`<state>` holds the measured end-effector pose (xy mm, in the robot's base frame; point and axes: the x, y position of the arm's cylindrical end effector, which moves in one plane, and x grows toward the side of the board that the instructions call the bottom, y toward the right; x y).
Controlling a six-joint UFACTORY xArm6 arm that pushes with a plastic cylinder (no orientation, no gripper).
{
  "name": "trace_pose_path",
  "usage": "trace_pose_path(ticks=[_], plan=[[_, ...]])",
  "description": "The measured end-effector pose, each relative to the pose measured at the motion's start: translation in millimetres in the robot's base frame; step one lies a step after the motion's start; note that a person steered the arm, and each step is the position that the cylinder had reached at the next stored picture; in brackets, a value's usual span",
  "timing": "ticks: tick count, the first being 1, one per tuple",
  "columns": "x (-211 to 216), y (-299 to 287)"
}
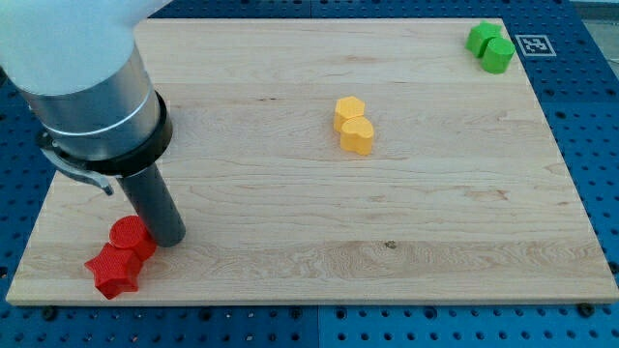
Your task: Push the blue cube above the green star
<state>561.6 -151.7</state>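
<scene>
A pale wooden table top point(290, 193) with visible grain lies on a blue perforated base point(590, 145). A small black-and-white marker tag point(534, 44) sits just off its top right corner. My tip point(168, 238), the lower end of a straight dark rod with no claw on it to open or close, rests near the bottom left corner, touching the red round block point(132, 237). A red star-shaped block point(114, 272) sits against that one. Two yellow blocks, a hexagon point(349, 110) and a rounded heart-like piece point(357, 135), touch near the centre. Two green blocks point(491, 46), shapes unclear, touch in the top right corner. No blue cube shows in this view.
</scene>
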Motion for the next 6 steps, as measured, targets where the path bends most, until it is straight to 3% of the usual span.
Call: trace_pose_path(ticks=[1,3,5,6], plan=[[-4,0],[-60,-20],[-73,-83],[-114,-90]])
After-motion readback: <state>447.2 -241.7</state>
